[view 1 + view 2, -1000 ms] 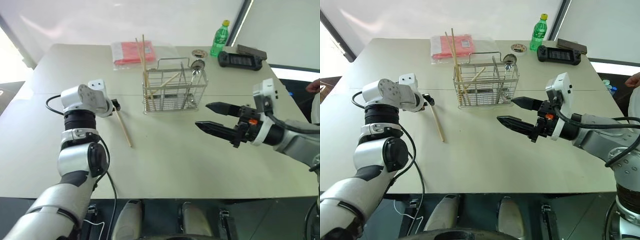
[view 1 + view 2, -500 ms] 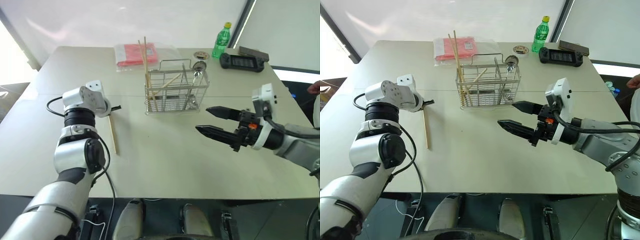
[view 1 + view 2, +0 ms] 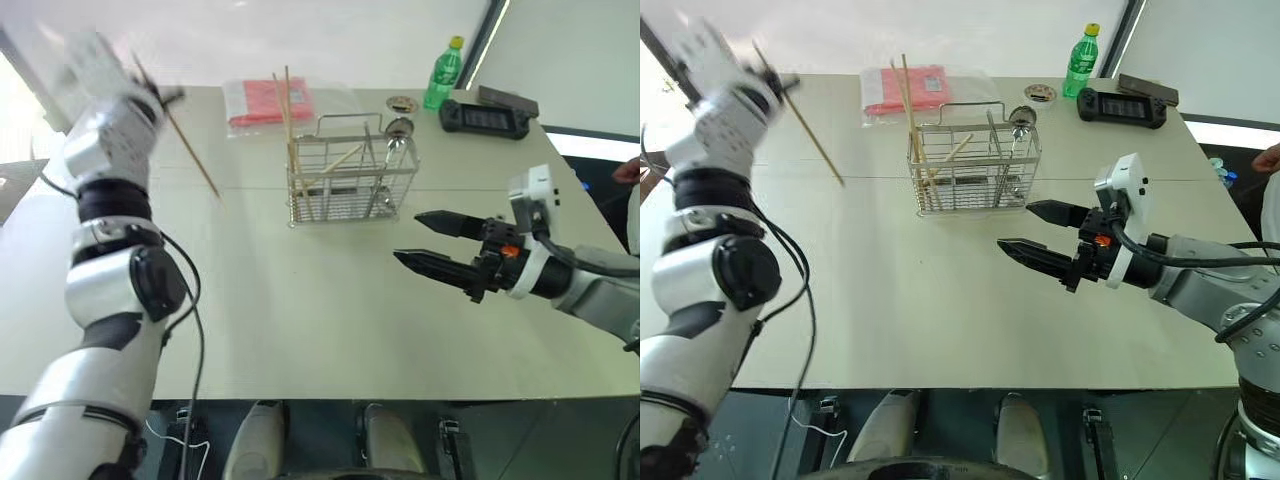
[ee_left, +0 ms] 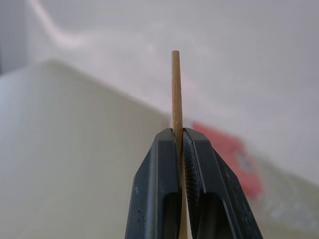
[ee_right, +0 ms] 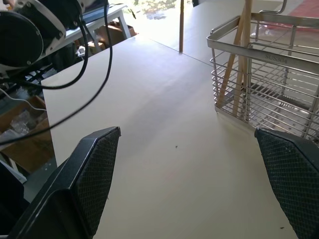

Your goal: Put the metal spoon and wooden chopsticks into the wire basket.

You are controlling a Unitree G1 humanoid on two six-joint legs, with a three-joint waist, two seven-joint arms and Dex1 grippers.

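My left gripper is raised high over the table's far left corner, shut on one of the wooden chopsticks, which slants down clear of the table. In the left wrist view the chopstick is pinched between the black fingers. The wire basket stands at the middle back. It holds other chopsticks upright at its left end and the metal spoon at its right end. My right gripper hovers open to the right of the basket, with nothing between its fingers.
Behind the basket lie a red packet in clear plastic, a small round lid, a green bottle and a black controller. A person's hand shows at the right edge. The pale table spreads bare in front of the basket.
The left gripper shut on the chopstick lying on the table, then lifted it high up and to the left. The right arm has not moved.
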